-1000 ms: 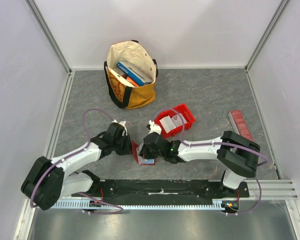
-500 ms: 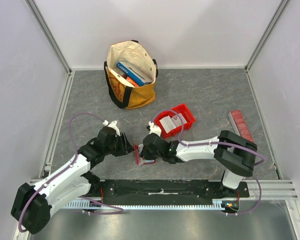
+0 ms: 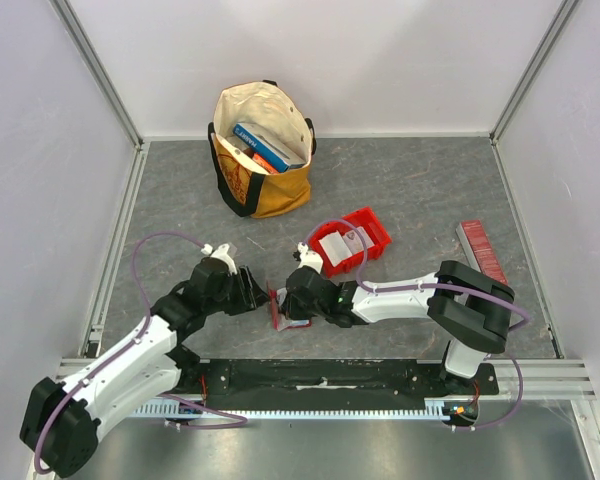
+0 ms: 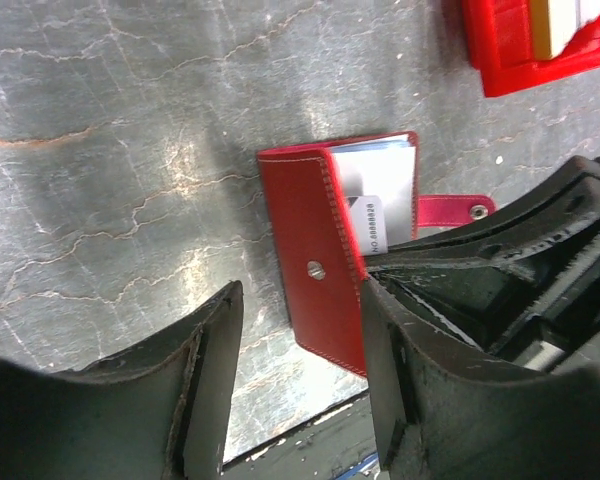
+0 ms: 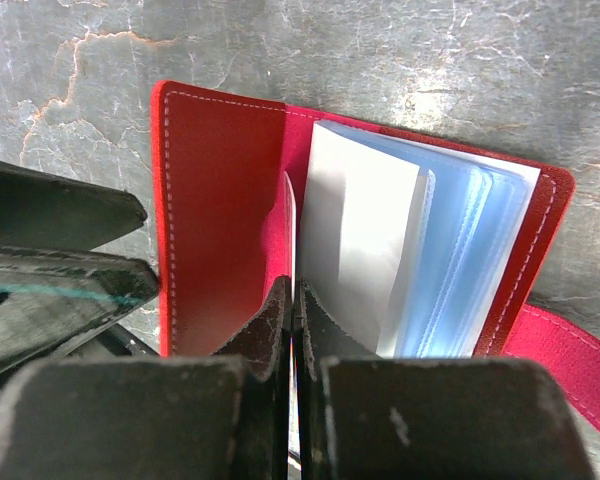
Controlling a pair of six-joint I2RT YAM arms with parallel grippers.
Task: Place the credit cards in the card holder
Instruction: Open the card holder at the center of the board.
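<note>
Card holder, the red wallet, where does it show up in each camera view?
Top external: card holder low centre of the picture.
Left wrist: centre, half open.
Right wrist: fills the middle, open, its sleeves showing.
Shared landmark: the right gripper, shut on a credit card at its fold.

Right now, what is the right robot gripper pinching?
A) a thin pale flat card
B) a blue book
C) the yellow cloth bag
A: the right gripper is shut on the edge-on thin pale flat card over the open dark red leather-like wallet.
</note>
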